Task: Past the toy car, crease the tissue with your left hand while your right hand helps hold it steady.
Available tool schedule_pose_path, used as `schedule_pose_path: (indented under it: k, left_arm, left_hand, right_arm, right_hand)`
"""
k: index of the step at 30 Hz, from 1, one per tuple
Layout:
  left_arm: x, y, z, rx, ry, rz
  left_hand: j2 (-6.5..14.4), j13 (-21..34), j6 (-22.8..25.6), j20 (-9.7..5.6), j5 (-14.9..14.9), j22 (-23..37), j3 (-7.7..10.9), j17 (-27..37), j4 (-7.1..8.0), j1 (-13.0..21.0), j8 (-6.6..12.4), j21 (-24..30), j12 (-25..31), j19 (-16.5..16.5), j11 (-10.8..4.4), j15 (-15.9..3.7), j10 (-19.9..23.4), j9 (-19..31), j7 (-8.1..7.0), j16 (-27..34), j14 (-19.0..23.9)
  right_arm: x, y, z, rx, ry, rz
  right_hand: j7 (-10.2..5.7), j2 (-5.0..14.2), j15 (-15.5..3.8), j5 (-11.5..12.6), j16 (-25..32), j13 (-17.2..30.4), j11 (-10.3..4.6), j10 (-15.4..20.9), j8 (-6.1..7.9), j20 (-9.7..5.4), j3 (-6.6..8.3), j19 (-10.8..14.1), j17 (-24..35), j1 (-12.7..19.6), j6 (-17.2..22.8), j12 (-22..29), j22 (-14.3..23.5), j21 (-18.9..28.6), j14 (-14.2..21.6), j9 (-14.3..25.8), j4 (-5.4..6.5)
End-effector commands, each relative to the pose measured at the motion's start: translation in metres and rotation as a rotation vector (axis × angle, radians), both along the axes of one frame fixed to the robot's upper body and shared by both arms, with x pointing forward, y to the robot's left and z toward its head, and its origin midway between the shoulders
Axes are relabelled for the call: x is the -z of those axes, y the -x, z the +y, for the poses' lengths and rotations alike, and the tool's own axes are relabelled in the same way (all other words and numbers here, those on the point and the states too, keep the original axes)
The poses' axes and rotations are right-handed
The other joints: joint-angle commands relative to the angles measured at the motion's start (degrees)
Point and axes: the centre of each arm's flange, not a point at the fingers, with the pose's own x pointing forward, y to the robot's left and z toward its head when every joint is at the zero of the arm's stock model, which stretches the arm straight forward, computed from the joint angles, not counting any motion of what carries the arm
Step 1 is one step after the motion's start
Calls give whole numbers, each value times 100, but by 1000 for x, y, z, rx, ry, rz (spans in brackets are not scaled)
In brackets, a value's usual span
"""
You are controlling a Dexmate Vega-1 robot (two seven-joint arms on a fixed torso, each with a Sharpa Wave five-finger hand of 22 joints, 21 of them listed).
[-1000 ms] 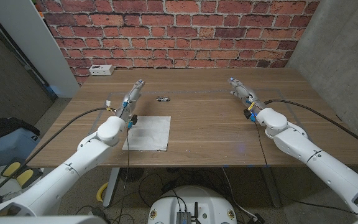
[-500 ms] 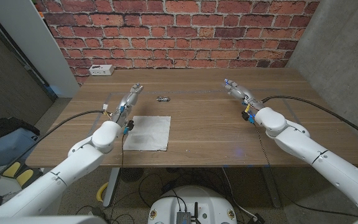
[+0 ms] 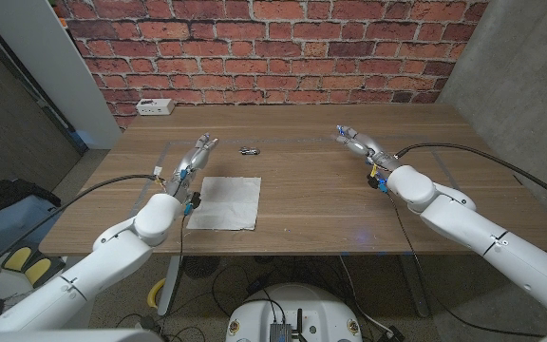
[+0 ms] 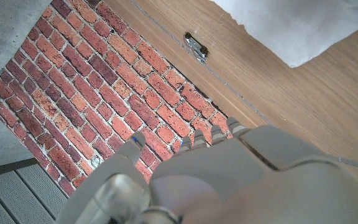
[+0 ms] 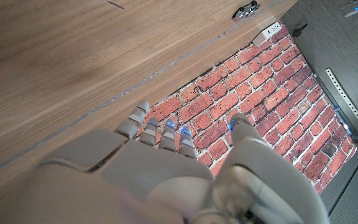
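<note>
Head view: one tissue (image 3: 226, 202), one toy car (image 3: 249, 150) (two hands apart).

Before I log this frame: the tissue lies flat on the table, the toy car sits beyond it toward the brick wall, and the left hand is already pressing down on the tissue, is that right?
Not quite. In the head view the left hand is beside the tissue, off its far left corner, not pressing on it. The rest holds: the tissue lies flat and the toy car sits beyond it toward the wall.
</note>
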Motion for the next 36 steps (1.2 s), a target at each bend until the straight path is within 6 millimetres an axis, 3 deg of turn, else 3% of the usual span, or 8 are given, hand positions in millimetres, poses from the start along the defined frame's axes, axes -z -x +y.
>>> schedule_pose_path:
  k: [1,4,7,10,36]
  left_arm:
    - [4,21,1,-92,-104,-20]
    - [3,26,-1,-135,-153,-24]
    - [2,32,-2,-182,-204,-22]
    - [2,38,-3,-218,-242,-23]
    - [3,74,2,-375,-419,-9]
  left_hand:
    - [461,33,-113,-191,-32,-8,217,-1,-66,228,9,-5,-5,-21,3,6,-331,10,71,-20,-623]
    - [425,33,-34,-243,-68,-28,322,-7,-193,389,30,-8,4,41,-40,-59,-257,8,47,-1,-525]
    - [331,31,113,-291,-105,-50,432,-11,-445,643,62,-2,14,178,-87,-92,-145,7,7,13,-374]
    - [304,27,252,-285,-124,-57,480,-11,-597,792,85,8,37,288,-117,-128,-13,6,-46,22,-254]
    - [211,15,798,-378,-153,-67,497,-18,-1025,1181,112,26,89,663,-278,-360,459,3,-229,30,168]
  right_arm:
    - [-1,14,15,57,143,-29]
    - [-1,18,20,70,186,-33]
    - [-2,22,25,80,228,-39]
    - [-2,25,31,85,273,-30]
    - [5,56,73,63,422,-91]
  right_hand:
    - [84,24,-118,-4,29,33,83,136,43,-249,38,107,27,144,157,47,26,45,73,11,-72]
    - [98,42,-147,0,33,33,74,195,67,-259,56,131,26,182,254,57,24,45,110,11,-93]
    - [81,57,-163,4,36,33,60,243,86,-265,77,170,25,224,335,64,23,52,143,11,-116]
    - [53,62,-171,6,38,33,9,287,106,-245,91,192,23,261,430,69,22,51,176,11,-138]
    - [-33,114,-284,15,62,34,-90,452,96,-221,164,326,23,433,615,66,23,59,361,14,-201]
